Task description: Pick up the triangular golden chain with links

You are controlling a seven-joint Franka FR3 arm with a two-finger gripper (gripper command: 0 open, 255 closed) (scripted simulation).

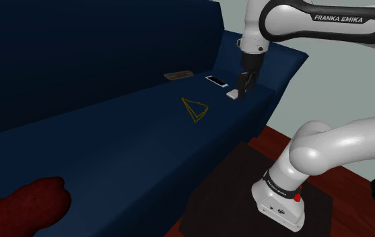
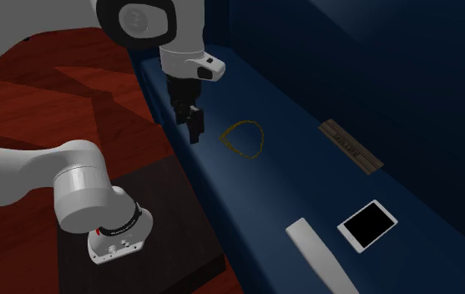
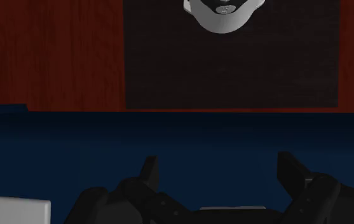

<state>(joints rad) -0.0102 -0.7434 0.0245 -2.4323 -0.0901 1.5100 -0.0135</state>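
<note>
The triangular golden chain (image 1: 195, 111) (image 2: 245, 140) lies flat on the dark blue sofa seat (image 1: 112, 155), about midway between its back and its front edge. The gripper (image 1: 246, 84) (image 2: 193, 125) (image 3: 220, 168) hangs apart from it, seemingly above the front edge. Its fingers (image 3: 149, 168) are spread and pinch nothing.
</note>
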